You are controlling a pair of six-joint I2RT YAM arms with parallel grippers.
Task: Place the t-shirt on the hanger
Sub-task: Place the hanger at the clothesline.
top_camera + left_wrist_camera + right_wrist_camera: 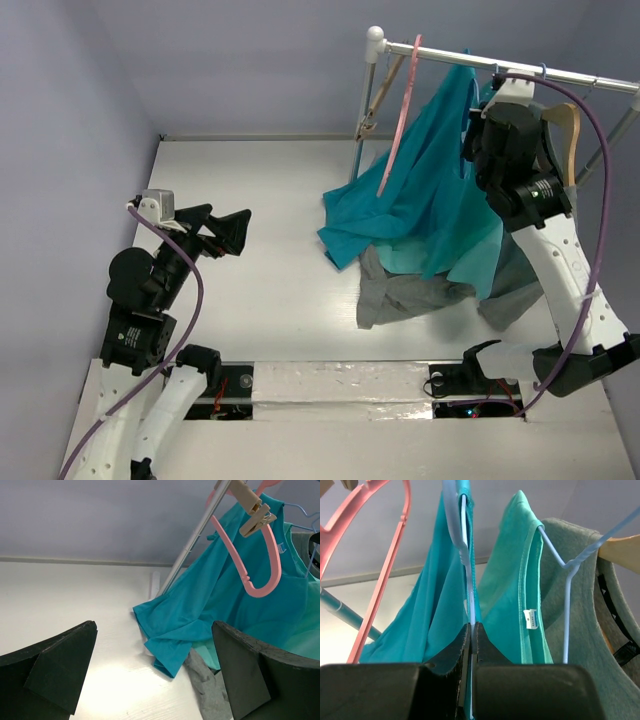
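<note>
The blue-teal t-shirt point(420, 200) hangs from the rail on the light-blue wire hanger point(465, 545), and its lower part spreads over the table. My right gripper point(471, 626) is up at the rail and shut on that hanger's thin wire, with the shirt's cloth point(435, 615) draped on both sides of the jaws. My left gripper point(222, 228) stands wide open above the table on the left, well apart from the shirt. In the left wrist view the t-shirt's sleeve point(175, 645) lies ahead of the left gripper point(155, 670), between its black fingers point(60, 665).
A pink hanger point(400, 110) hangs left of the t-shirt on the rail point(560, 72). A lighter teal shirt point(515, 580) on another wire hanger point(565, 580), a grey garment point(590, 630) and a wooden hanger point(568, 130) hang to the right. Grey cloth point(400, 295) lies on the table.
</note>
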